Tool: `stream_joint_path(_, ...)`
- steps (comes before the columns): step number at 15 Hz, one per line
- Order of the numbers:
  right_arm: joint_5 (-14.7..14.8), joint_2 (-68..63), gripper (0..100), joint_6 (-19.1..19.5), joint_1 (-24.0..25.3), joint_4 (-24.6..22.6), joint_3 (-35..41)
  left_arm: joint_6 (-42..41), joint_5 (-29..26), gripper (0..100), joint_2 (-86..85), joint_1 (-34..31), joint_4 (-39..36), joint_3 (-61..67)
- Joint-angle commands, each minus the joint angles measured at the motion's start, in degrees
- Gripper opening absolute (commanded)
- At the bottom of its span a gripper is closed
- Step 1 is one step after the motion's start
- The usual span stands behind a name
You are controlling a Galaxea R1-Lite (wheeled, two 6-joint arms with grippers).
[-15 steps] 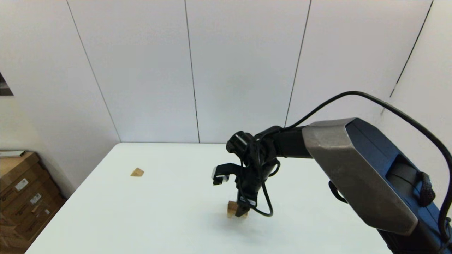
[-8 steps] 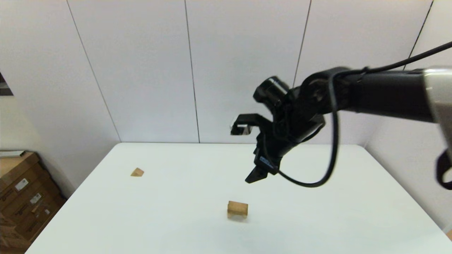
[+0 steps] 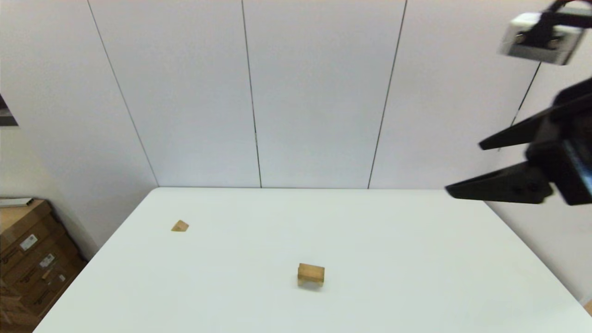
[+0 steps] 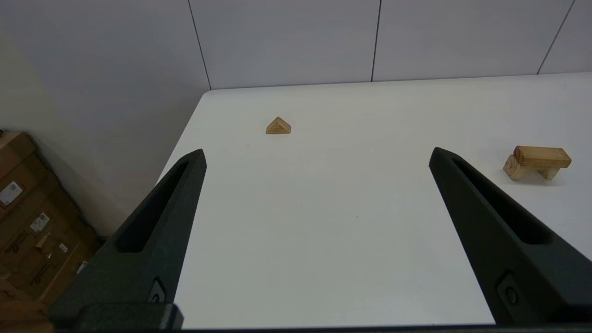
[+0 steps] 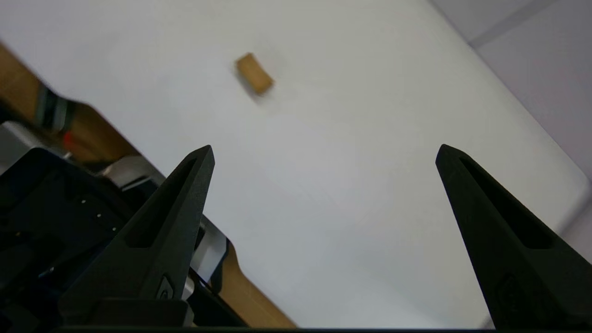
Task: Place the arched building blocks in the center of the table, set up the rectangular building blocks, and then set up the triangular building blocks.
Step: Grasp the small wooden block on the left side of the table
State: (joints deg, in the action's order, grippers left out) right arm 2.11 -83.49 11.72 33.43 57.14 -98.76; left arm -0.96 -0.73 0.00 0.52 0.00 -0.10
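Observation:
Near the middle of the white table [image 3: 416,254], the rectangular building block [image 4: 541,156] lies flat on top of the arched building block [image 4: 514,170]. In the head view the pair reads as one tan stack [image 3: 311,274]. The triangular building block [image 3: 180,225] sits alone at the far left, also seen from the left wrist [image 4: 278,126]. My right gripper [image 3: 462,169] hangs open and empty, high at the right edge, well away from the stack [image 5: 254,73]. My left gripper [image 4: 317,151] is open and empty over the table's left side, out of the head view.
Cardboard boxes [image 3: 27,259] stand on the floor left of the table [image 4: 347,231]. A panelled white wall rises behind the far edge. The robot's own dark base [image 5: 55,208] shows beside the table's near edge in the right wrist view.
My right gripper has left the stack, risen and swung away to the upper right. The stack stays in place on the table. The triangular block has not moved.

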Motion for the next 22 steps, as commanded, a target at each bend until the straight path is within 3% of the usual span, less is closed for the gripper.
stream_joint_path(1,6.07,25.57,100,-1.87,-7.13,0.34,12.80,0.00,0.03,100,0.09,0.00,0.00,0.01)
stream_joint_path(7,4.31,49.92,100,-1.26,-24.90,0.17,24.66,0.00,0.03,100,0.00,0.00,0.00,0.01)
stream_joint_path(11,1.14,62.58,100,-1.34,-30.53,0.17,32.13,0.00,0.03,100,0.09,0.00,0.00,0.01)
stream_joint_path(16,0.88,76.37,100,-1.26,-33.08,0.08,42.59,0.00,0.03,100,0.00,0.00,0.00,0.01)
stream_joint_path(19,-2.55,83.67,100,-1.52,-33.16,-0.71,48.57,0.00,0.03,100,0.00,0.00,0.00,0.01)
stream_joint_path(22,-2.81,83.58,100,-9.08,-33.16,-4.05,51.91,0.00,0.03,100,0.09,0.00,0.00,0.01)
